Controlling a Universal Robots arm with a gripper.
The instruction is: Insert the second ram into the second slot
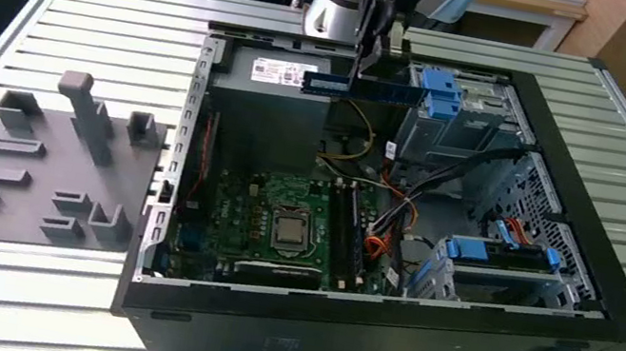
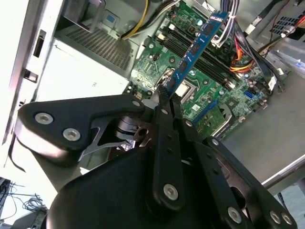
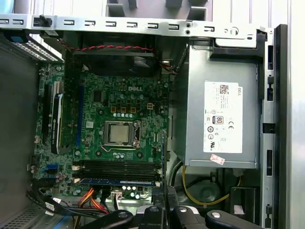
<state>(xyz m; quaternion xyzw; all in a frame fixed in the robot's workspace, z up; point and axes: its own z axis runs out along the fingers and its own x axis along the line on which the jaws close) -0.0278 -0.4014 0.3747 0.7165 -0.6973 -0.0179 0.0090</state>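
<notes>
My gripper (image 1: 366, 61) hangs over the back of the open computer case (image 1: 388, 334), shut on the second ram (image 1: 361, 88), a thin blue stick held level above the case. In the second wrist view the fingertips (image 2: 164, 98) pinch the middle of the ram (image 2: 198, 43), which reaches out over the green motherboard (image 2: 157, 62). The black memory slots (image 1: 345, 229) lie well below it, beside the processor socket (image 1: 284, 228). In the first wrist view the slots (image 3: 119, 167) run side by side, and a blue strip (image 3: 116, 182) sits in one of them.
A grey power supply (image 3: 224, 114) with a white label fills the case corner under the gripper. Orange and black cables (image 1: 386, 237) cross beside the slots. Light-blue drive brackets (image 1: 442, 92) stand on the exterior view's right. A grey fixture plate (image 1: 42, 176) lies outside the case.
</notes>
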